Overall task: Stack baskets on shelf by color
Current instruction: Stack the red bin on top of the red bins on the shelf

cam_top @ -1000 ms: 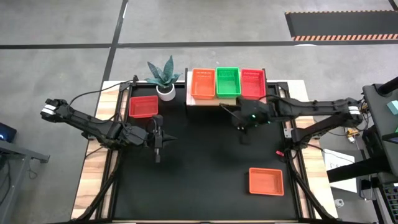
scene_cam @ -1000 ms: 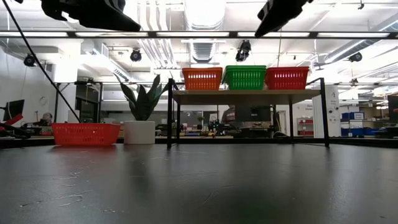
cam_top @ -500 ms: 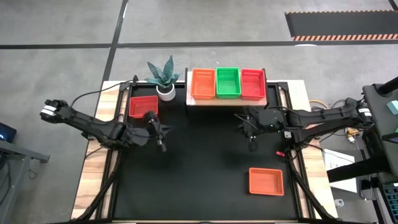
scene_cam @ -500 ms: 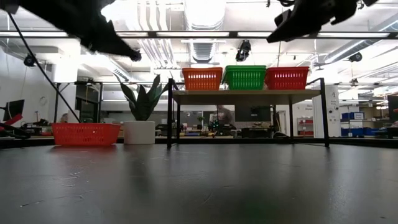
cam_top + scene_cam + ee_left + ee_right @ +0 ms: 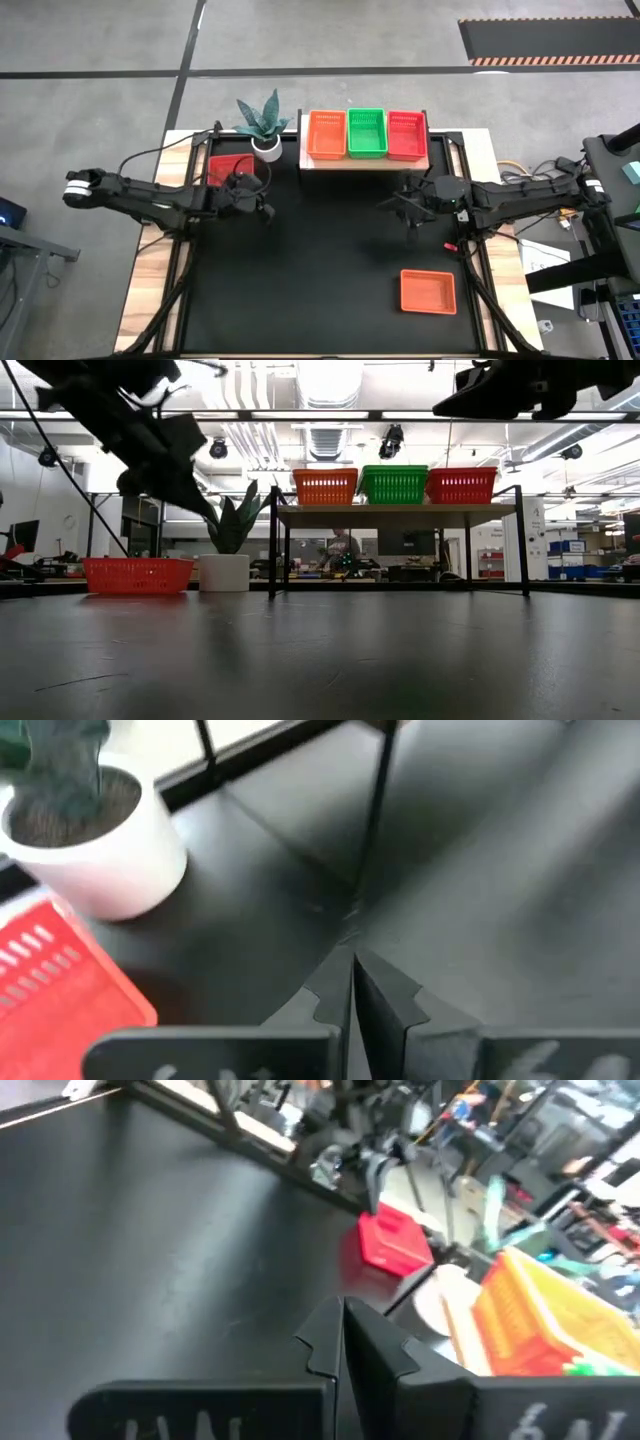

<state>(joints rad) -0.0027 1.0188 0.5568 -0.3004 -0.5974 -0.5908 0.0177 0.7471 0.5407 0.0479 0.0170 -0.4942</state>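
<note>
Left tool [image 5: 262,207] clenched empty beside red basket [image 5: 226,166], right tool [image 5: 408,208] clenched, aloft.

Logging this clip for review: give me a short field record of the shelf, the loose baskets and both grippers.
shelf: orange, green and red baskets on top, side by side
red basket: on the table by the potted plant
orange basket: on the table, near right
left gripper: shut, empty, beside the red basket
right gripper: shut, empty, in front of the shelf
</note>
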